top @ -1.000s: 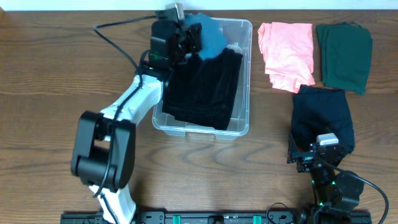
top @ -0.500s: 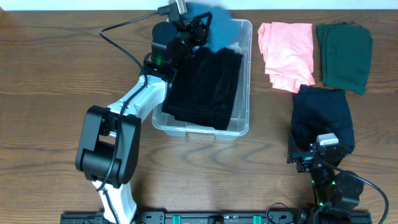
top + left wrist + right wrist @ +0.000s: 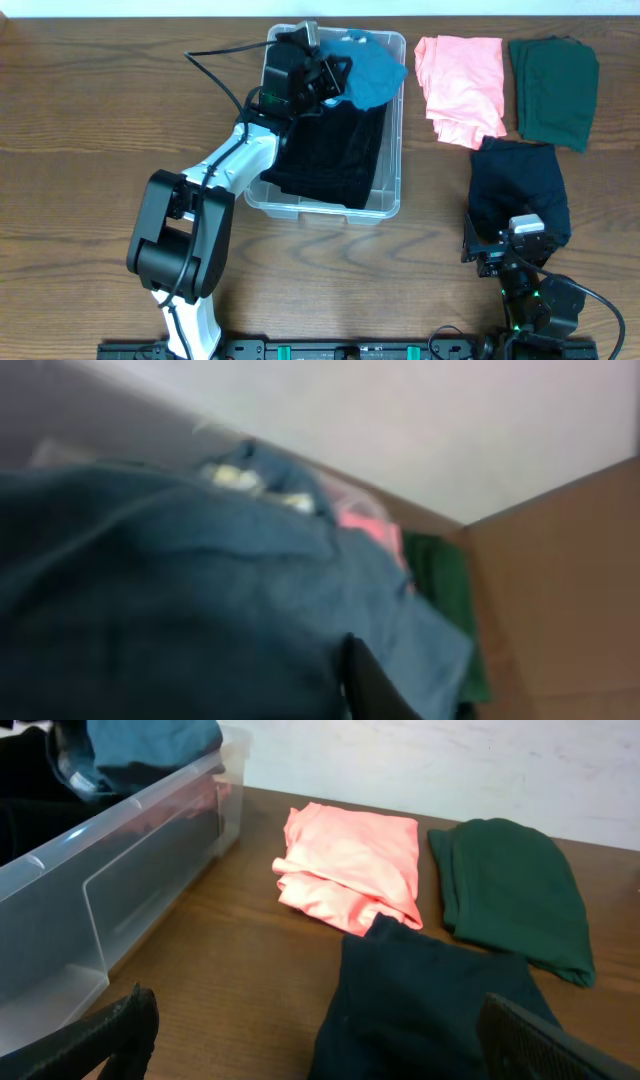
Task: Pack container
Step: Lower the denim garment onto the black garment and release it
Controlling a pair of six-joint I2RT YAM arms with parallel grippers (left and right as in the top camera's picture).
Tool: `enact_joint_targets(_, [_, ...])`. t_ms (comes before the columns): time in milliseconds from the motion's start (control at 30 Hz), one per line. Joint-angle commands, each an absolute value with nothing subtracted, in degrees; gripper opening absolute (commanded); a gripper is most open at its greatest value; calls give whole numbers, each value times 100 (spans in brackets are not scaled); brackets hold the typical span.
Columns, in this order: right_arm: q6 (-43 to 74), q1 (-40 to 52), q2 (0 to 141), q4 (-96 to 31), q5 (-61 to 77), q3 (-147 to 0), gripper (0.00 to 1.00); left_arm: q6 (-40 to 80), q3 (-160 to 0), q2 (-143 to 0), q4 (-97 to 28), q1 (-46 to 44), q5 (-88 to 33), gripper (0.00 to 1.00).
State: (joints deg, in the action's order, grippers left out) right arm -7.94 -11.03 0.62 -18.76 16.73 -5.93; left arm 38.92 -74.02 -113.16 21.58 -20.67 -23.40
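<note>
Overhead, we find the container [image 3: 396, 150] on the table [image 3: 90, 120], its far rim close to the table's far edge. The left gripper [image 3: 330, 75] sits over the container's far end against a teal garment [image 3: 375, 68] overhanging the far-right rim; we cannot tell whether its jaws grip. Black garments [image 3: 330, 150] lie inside. Right of the container, past a strip of bare wood, lie a pink garment [image 3: 460, 80], a green garment [image 3: 553, 90] and a navy garment [image 3: 520, 180], with the right gripper [image 3: 503, 252] spread wide at the latter's near edge.

Three garments [image 3: 460, 85] right of container [image 3: 320, 208]
</note>
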Motion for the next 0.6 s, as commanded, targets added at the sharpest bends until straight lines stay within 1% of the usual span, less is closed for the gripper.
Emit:
enact_joint_targets(0, [-733, -1118, 32, -1885, 1693, -582, 99, 3492, -7476, -11402, 1804, -2060, -2250, 17])
enact_joint_targets(67, [-733, -1118, 32, -1887, 1693, -582, 99, 3492, -7476, -11402, 1459, -2060, -2248, 25])
enact_joint_targets(167, [-733, -1118, 32, -1885, 1693, -582, 99, 3454, -7476, -11402, 1278, -2060, -2250, 28])
enact_joint_targets(333, [-733, -1118, 32, -1887, 1691, -582, 99, 3433, -7476, -11382, 1492, -2045, -2318, 31])
enact_joint_targets(400, [-733, -1118, 32, -1887, 1691, -582, 99, 3435, -7476, -11334, 1573, -2043, -2591, 38])
enact_joint_targets(433, [-733, -1118, 32, -1887, 1691, -582, 99, 3433, -7476, -11290, 1592, -2043, -2746, 44])
enact_joint_targets(467, [-733, -1118, 32, -1885, 1693, -582, 99, 3433, -7476, -11246, 1590, -2043, -2851, 59])
enact_joint_targets(500, [-733, -1118, 32, -1887, 1693, -582, 99, 3430, -7476, -11179, 1590, -2038, -2985, 80])
enact_joint_targets(533, [-733, -1118, 32, -1887, 1693, -582, 99, 3433, -7476, -11109, 1590, -2018, -3103, 94])
enact_joint_targets(567, [-733, -1118, 32, -1887, 1691, -582, 99, 3433, -7476, -11013, 1590, -1990, -3190, 98])
